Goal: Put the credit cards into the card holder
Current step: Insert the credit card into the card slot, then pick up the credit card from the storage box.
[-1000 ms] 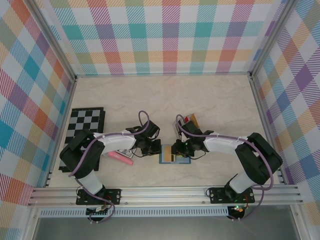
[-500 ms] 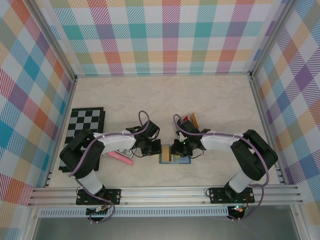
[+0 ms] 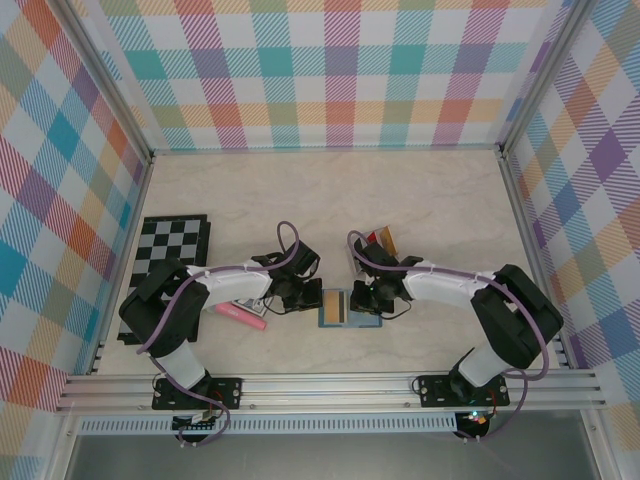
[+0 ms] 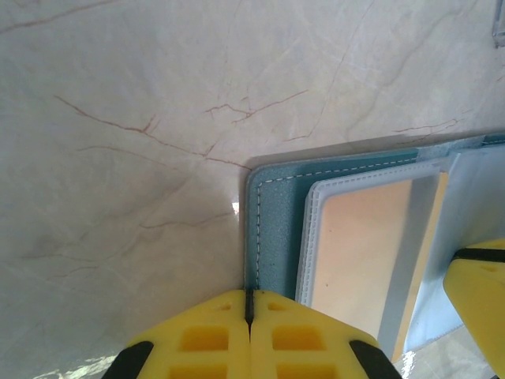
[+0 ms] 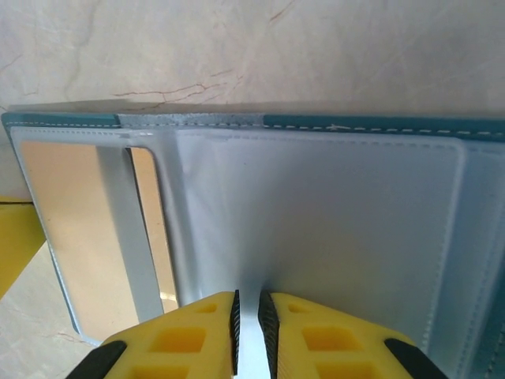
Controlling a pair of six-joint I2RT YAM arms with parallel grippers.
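The card holder [image 3: 360, 320] lies open on the table near the front, teal outside [image 4: 276, 229] and pale blue inside [image 5: 347, 213]. A tan-gold card [image 3: 334, 307] sits in its left half [image 4: 363, 253], behind a pale strap [image 5: 118, 237]. My left gripper [image 3: 308, 298] is shut, its tips [image 4: 249, 304] resting on the holder's left edge. My right gripper [image 3: 362, 300] is nearly closed, empty over the pale inner flap [image 5: 251, 316]. More credit cards [image 3: 382, 240], red and tan-gold, lie fanned just behind the right arm.
A black-and-white chessboard [image 3: 172, 262] lies at the left. A pink stick [image 3: 240, 314] lies by the left arm, with a patterned box [image 3: 241, 302] partly under that arm. Metal rails and plaid walls bound the table.
My right gripper has shifted slightly to the right over the holder, uncovering more of the tan-gold card. The left gripper has stayed put.
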